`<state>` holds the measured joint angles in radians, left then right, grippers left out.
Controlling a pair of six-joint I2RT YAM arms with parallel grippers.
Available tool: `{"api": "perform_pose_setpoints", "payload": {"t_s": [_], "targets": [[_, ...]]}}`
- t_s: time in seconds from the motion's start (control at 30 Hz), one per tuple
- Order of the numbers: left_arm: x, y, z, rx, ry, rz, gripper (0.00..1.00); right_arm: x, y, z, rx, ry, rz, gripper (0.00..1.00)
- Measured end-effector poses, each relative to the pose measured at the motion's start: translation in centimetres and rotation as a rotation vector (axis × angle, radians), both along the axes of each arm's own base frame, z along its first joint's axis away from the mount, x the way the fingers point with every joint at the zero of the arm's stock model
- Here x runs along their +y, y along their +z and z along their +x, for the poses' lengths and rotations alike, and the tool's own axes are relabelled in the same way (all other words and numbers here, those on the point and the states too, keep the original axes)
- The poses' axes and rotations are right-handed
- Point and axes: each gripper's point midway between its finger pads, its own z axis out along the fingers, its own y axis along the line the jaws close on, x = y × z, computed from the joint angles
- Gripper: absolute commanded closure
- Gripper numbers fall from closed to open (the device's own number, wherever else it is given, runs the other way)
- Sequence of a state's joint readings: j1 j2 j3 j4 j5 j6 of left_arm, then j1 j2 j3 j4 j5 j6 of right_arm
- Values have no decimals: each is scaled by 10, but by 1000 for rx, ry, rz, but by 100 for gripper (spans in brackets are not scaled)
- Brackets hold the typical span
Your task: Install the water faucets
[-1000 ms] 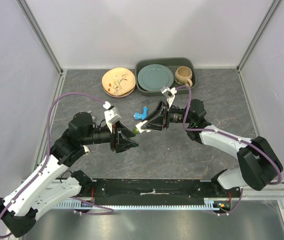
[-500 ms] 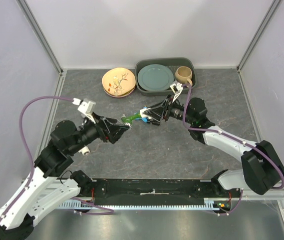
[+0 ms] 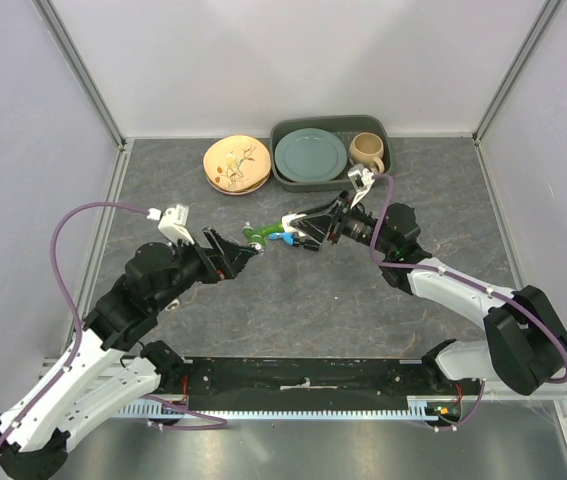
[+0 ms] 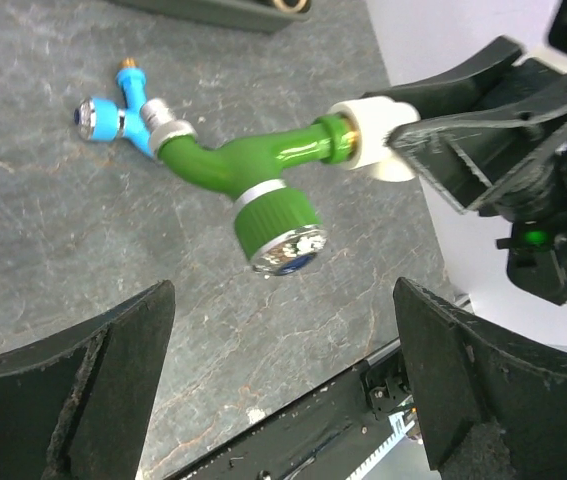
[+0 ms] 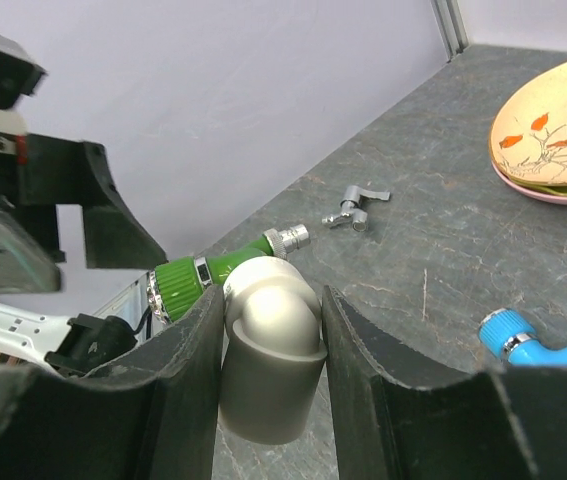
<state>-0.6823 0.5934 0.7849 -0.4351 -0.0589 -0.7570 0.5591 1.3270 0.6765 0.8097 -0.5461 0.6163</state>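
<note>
Aloft, green faucet (image 4: 248,165) (in white elbow (image 5: 268,345))

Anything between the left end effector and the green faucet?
Nothing visible. The green faucet hangs in open air straight ahead of the open left end effector, its end seated in the white elbow that the right end effector grips. The blue faucet lies on the table beyond it.

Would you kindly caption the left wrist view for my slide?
Open left gripper faces the green faucet, seated in a white elbow fitting the right gripper holds; blue faucet lies on the table.
</note>
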Motion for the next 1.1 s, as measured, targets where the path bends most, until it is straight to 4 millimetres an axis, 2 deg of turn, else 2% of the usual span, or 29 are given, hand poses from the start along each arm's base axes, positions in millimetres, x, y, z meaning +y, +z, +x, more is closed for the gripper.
{"api": "perform_pose_setpoints", "payload": {"t_s": [0.1,0.27,0.47,0.6,0.73,0.93,1.1], "targets": [[-4,-16,3,49,9,-5,4,-1,4,-1,-10,-1,12,100],[-12,-29,9,86,12,-75,5,-2,8,-3,-22,2,31,100],[-24,-31,16,99,2,-203,6,-2,11,-4,-26,6,42,100],[-28,-22,21,88,2,-259,8,-2,12,-4,-28,7,44,100],[-31,-16,24,70,3,-306,13,-2,12,-5,-28,7,44,100],[-34,-23,27,77,3,-334,24,-1,14,-6,-22,15,56,100],[-39,-19,27,69,-23,-347,41,-1,21,-10,-24,33,87,100]]}}
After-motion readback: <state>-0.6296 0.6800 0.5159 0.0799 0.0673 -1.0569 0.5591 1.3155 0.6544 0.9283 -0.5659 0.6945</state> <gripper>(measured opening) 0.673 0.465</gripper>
